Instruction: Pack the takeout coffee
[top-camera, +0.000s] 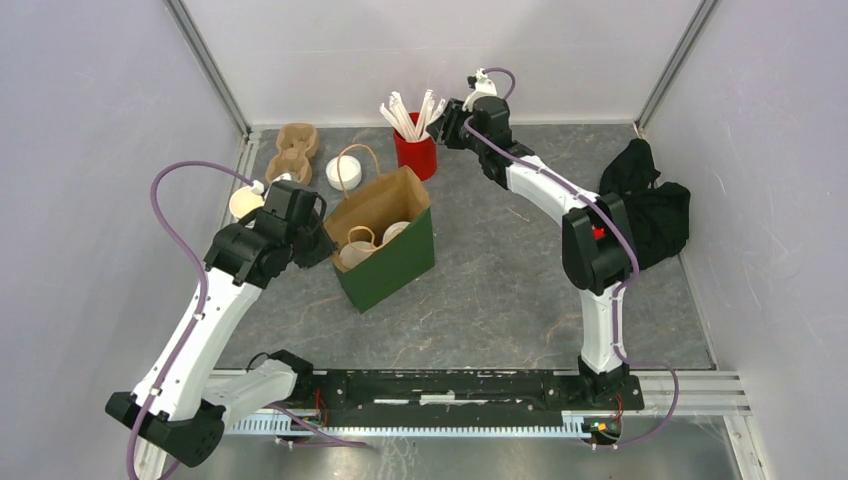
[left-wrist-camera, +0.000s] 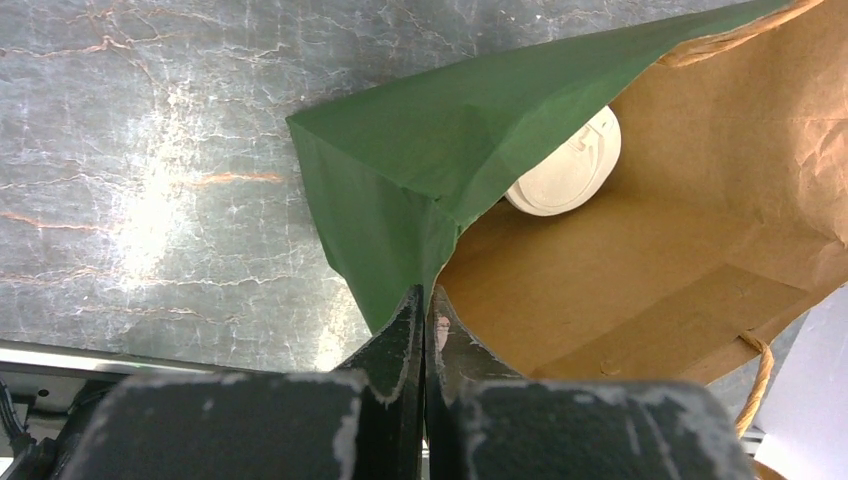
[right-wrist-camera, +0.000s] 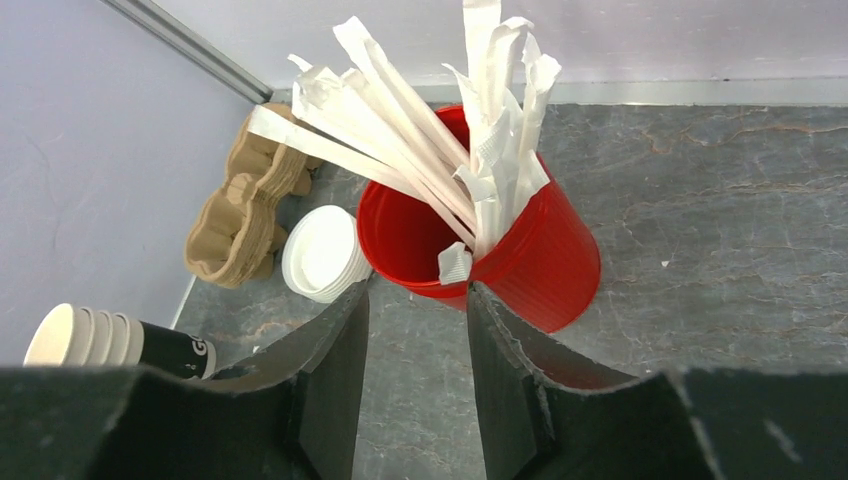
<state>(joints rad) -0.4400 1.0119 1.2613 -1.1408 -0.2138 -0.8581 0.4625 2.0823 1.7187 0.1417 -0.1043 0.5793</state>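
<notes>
A green paper bag (top-camera: 392, 262) with a brown inside stands open in the middle of the table. Two takeout coffee cups sit inside it, only their white lids (top-camera: 396, 231) (top-camera: 352, 256) showing; the left wrist view catches one lid (left-wrist-camera: 565, 170) behind the bag's wall (left-wrist-camera: 400, 190). My left gripper (left-wrist-camera: 425, 300) is shut on the bag's upper edge at its left corner. My right gripper (right-wrist-camera: 417, 295) hovers at the back beside a red holder (right-wrist-camera: 530, 260) of paper-wrapped straws (right-wrist-camera: 400, 110). Its jaws stand apart, tips at the holder's near rim, nothing between them.
A stack of white lids (right-wrist-camera: 322, 253) and brown pulp cup carriers (right-wrist-camera: 240, 210) lie in the back left corner. A stack of lidless black cups (right-wrist-camera: 120, 340) stands upright near them. A black cloth (top-camera: 650, 205) is heaped at the right wall.
</notes>
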